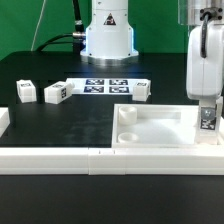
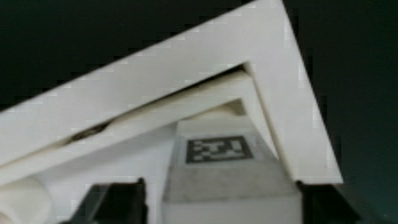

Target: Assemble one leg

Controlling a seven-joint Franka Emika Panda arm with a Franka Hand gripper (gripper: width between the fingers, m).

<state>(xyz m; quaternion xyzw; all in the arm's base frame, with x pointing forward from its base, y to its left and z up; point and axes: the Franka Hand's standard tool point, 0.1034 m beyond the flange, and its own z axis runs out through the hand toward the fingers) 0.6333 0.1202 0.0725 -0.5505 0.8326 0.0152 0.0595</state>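
Note:
My gripper stands at the exterior view's right, over the right end of the large white tray-like piece. It is opening around a leg, a small white block with a black-and-white tag that is upright below the fingers, at the tray's right corner. In the wrist view the leg sits between the two dark fingers, tag facing the camera, in front of the tray's raised corner rim. Whether the leg touches the tray floor I cannot tell.
Three more legs lie on the black table: two at the exterior view's left and one behind the tray. The marker board lies before the robot base. Long white rails run along the front.

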